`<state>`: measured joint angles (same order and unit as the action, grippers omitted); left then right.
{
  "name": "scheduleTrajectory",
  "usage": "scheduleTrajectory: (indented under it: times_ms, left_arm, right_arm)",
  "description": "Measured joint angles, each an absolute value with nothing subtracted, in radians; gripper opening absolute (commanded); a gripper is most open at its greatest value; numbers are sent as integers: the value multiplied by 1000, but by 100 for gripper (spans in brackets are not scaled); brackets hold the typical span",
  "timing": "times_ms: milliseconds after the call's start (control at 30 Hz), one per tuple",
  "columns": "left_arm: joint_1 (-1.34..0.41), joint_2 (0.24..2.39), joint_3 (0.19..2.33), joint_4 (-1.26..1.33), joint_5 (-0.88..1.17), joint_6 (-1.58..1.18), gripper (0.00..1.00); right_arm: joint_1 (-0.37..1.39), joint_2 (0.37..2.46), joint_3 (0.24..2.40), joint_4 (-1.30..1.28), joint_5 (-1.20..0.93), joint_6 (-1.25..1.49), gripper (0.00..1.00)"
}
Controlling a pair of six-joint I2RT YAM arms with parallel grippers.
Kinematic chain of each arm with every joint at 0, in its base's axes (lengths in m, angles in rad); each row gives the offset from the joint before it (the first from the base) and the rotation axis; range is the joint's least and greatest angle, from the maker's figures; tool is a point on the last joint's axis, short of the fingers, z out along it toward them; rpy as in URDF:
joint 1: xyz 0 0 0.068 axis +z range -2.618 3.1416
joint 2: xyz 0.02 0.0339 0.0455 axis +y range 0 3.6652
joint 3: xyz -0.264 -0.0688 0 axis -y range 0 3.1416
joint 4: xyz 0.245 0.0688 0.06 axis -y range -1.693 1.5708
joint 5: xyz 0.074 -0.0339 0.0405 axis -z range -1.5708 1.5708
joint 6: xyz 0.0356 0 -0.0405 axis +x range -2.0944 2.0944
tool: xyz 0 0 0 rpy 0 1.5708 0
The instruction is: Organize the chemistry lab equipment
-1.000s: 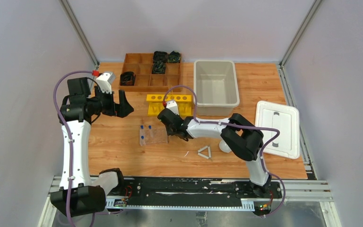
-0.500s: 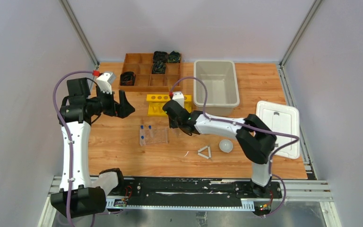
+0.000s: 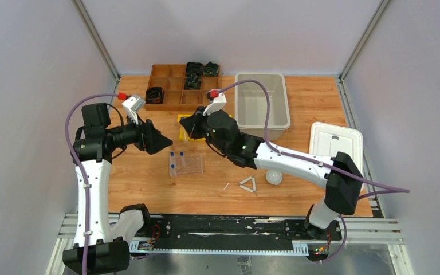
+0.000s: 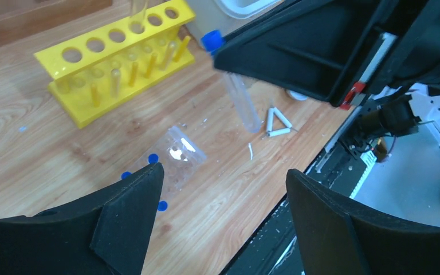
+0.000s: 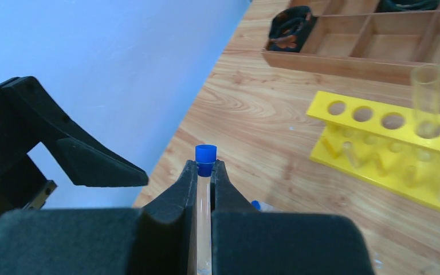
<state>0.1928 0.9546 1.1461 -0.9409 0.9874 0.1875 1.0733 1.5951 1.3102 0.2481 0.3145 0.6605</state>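
My right gripper [image 5: 205, 172] is shut on a clear blue-capped tube [image 5: 205, 156] and holds it in the air in front of the yellow rack [image 5: 389, 154]. The held tube also shows in the left wrist view [image 4: 238, 97]. One thin glass tube [image 5: 427, 97] stands in the rack. My left gripper [image 4: 224, 169] is open and empty, pointing at the right gripper [image 3: 186, 123] from the left. Several more blue-capped tubes lie in a clear pile [image 3: 185, 164] on the table. A white triangle [image 3: 247, 184] and a white round dish [image 3: 274, 176] lie nearer the front.
A brown wooden divided tray [image 3: 172, 86] with black coiled items stands at the back. A grey bin [image 3: 240, 109] is to the right of the rack. A white lid [image 3: 336, 154] lies at the right edge.
My right arm has risen from the tube pile and swung back and to the left with a blue-capped tube in its jaws. My left gripper has moved a little right, toward it.
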Motion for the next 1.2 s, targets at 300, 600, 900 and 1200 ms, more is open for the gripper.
scheduleTrajectory:
  times_ms: [300, 600, 900, 1200]
  left_arm:
    - [189, 955, 1132, -939, 1092, 179, 53]
    - [187, 970, 1114, -941, 1102, 184, 39]
    - [191, 989, 1112, -954, 1081, 183, 6]
    - [187, 976, 1110, -944, 1053, 255, 0]
  right_arm:
    - [1164, 1669, 1386, 355, 313, 661, 0]
    - [1174, 1671, 1398, 405, 313, 655, 0]
    - [1174, 1700, 1407, 428, 306, 647, 32]
    - [1144, 1747, 1643, 85, 197, 654, 50]
